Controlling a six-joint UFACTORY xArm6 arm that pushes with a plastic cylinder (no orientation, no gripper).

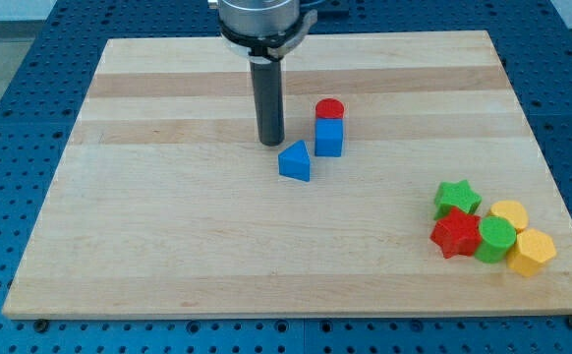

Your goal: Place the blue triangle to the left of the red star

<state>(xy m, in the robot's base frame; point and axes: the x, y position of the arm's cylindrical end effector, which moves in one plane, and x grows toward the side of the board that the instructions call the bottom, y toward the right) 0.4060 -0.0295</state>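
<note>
The blue triangle (295,161) lies near the middle of the wooden board (168,246). My tip (271,144) rests on the board just to the upper left of the triangle, close to it; I cannot tell if they touch. The red star (455,234) sits far off at the view's lower right, in a cluster with other blocks.
A blue cube (328,138) stands right of the triangle, with a red cylinder (329,109) touching it behind. Around the red star are a green star (458,199), a green cylinder (495,239), a yellow cylinder (509,214) and a yellow hexagon (532,253).
</note>
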